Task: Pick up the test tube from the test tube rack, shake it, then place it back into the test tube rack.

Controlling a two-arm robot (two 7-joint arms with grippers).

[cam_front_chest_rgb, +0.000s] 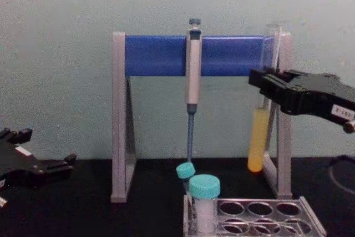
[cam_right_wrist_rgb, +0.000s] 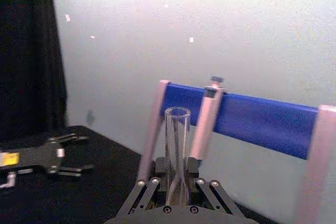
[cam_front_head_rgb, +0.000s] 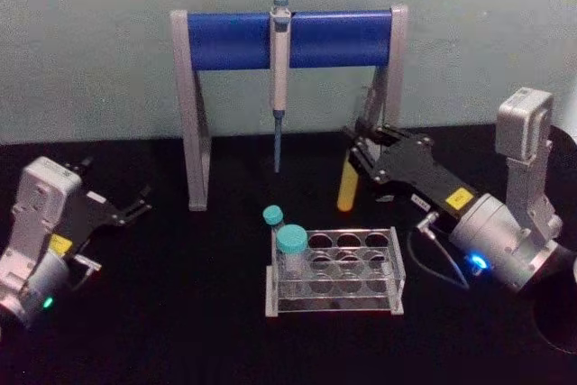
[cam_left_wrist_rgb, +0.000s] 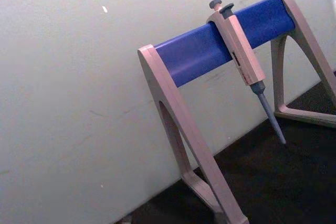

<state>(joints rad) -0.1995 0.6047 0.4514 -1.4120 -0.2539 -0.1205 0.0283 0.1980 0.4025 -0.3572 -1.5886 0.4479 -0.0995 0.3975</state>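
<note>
**Head view.** Your right gripper [cam_front_head_rgb: 359, 152] is clamped on the test tube [cam_front_head_rgb: 346, 188]. The tube hangs upright, out of the test tube rack [cam_front_head_rgb: 335, 302], behind the rack's middle, with yellow liquid in its lower part. Your left gripper [cam_front_head_rgb: 135, 205] sits well to the left of the rack, fingers apart and holding nothing. Two teal-capped vials [cam_front_head_rgb: 290, 242] stand at the rack's left end. A pipette stand [cam_front_head_rgb: 194, 132] stands behind the rack and carries a pipette [cam_front_head_rgb: 280, 69].

**Left wrist view.** You see the pipette stand [cam_left_wrist_rgb: 181, 124] with the pipette [cam_left_wrist_rgb: 242, 56] hung on its blue bar.

**Right wrist view.** The tube [cam_right_wrist_rgb: 177, 145] rises open-mouthed from between your right gripper's closed fingers [cam_right_wrist_rgb: 157, 182]. The left gripper [cam_right_wrist_rgb: 79, 154] lies farther off, spread open.

**Chest view.** The tube [cam_front_chest_rgb: 257, 142] hangs upright behind the rack [cam_front_chest_rgb: 274, 210], near its middle. Its yellow bottom is clear of the holes, and your right gripper [cam_front_chest_rgb: 267, 84] grips it near the top.
</note>
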